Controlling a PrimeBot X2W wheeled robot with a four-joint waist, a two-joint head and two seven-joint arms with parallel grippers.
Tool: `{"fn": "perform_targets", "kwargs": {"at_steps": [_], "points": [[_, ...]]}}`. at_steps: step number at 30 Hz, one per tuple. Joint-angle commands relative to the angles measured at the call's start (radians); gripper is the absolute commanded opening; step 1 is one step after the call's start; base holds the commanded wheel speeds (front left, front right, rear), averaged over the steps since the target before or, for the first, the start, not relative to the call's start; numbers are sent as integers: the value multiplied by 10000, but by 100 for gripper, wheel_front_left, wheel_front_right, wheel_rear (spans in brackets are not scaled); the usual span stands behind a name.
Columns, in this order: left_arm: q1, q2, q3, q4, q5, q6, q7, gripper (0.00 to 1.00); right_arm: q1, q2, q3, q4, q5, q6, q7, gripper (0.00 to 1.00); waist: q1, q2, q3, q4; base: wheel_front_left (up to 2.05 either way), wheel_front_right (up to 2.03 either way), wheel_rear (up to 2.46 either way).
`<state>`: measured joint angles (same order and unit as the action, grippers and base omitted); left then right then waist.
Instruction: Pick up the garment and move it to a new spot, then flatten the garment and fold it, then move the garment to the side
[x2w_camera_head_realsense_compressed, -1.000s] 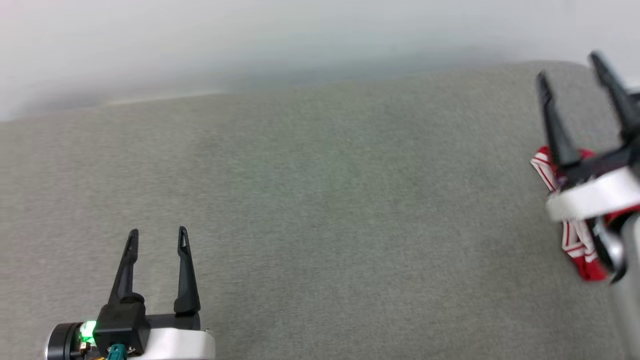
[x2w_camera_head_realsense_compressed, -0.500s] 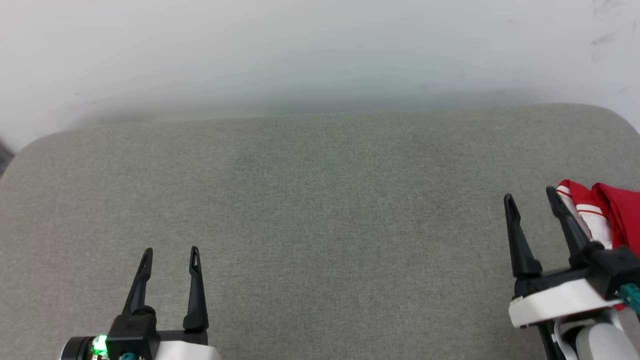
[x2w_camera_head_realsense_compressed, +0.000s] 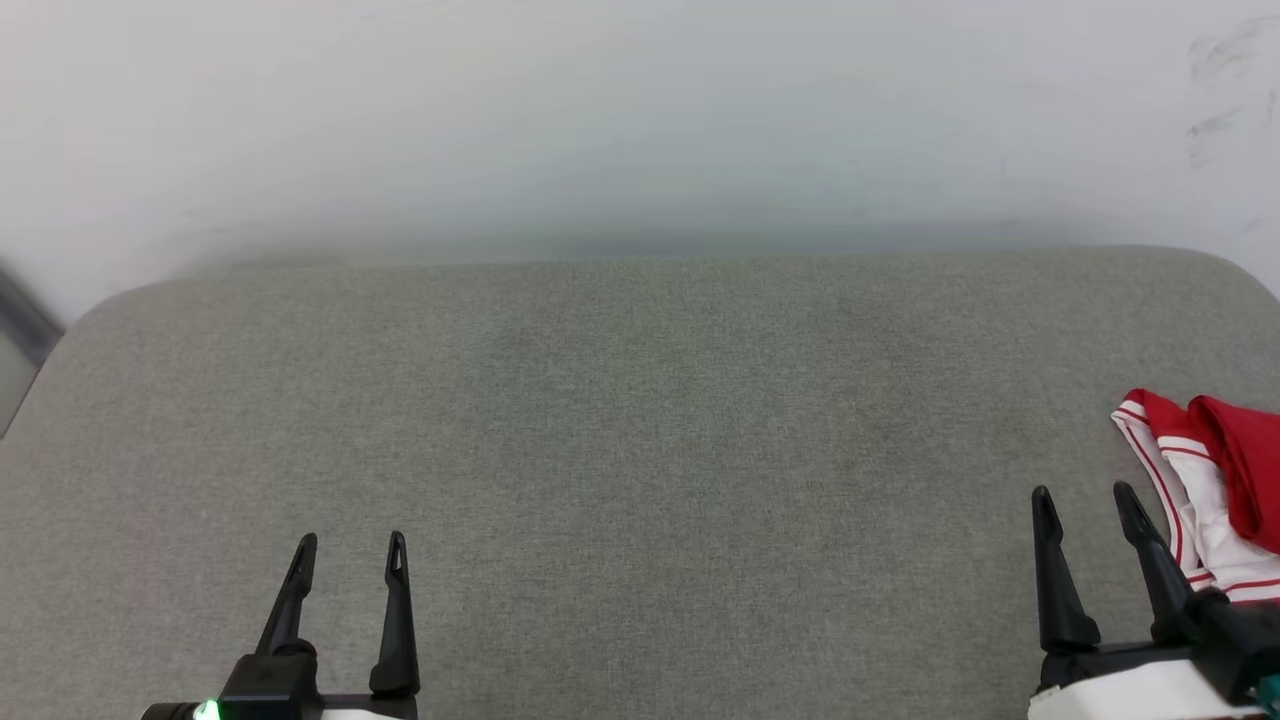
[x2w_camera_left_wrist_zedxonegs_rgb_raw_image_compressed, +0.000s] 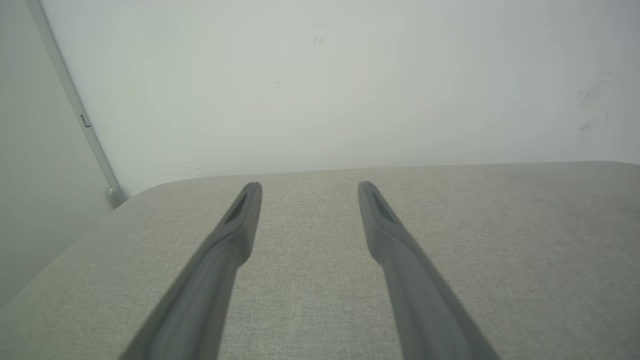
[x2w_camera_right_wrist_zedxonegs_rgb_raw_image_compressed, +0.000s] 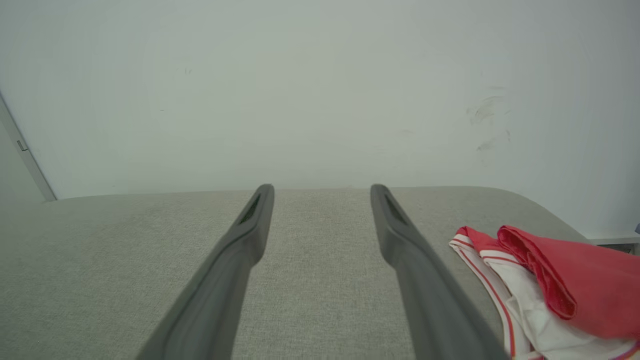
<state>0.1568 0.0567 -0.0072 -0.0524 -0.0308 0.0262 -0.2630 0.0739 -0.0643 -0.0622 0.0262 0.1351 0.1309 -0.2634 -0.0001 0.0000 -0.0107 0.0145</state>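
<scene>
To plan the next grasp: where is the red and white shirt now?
In the head view, the red and white shirt lies bunched at the right edge of the grey cushion, just right of the open right gripper.

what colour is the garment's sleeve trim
White with red stripes; the garment shows best in the right wrist view.

1. Cushion: grey woven cloth, matt, finely grainy.
2. Garment: soft red and white cloth, smooth, faintly sheeny (the red fold most).
3. Fingers: dark, matt, smooth, plastic by the look.
4. Wall: pale, smooth, matt, scuffed.
</scene>
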Motion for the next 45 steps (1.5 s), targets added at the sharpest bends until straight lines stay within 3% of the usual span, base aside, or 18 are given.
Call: {"fn": "perform_targets", "kwargs": {"at_steps": [1,20,21,26,45], "points": [[49,-7,19,5,-12,-32,-22,100,147,38,-37,-86,49,-4,-13,100,1,0,-28,18,0,0,0],[330,-51,90,183,24,-252,-22,100,909,163,-230,-245,352,-4,-13,100,1,0,-279,56,0,0,0],[231,-42,84,179,2,-223,0,0,780,115,-229,-252,276,0,0,0,1,0,-280,56,0,0,0],[248,-56,64,580,-185,-237,29,0,794,117,-195,145,454,0,45,0,1,0,-278,54,0,0,0],[-496,94,164,1190,-4212,-564,806,0,124,19,-151,634,4098,0,868,0,1,0,-214,24,0,0,0]]}}
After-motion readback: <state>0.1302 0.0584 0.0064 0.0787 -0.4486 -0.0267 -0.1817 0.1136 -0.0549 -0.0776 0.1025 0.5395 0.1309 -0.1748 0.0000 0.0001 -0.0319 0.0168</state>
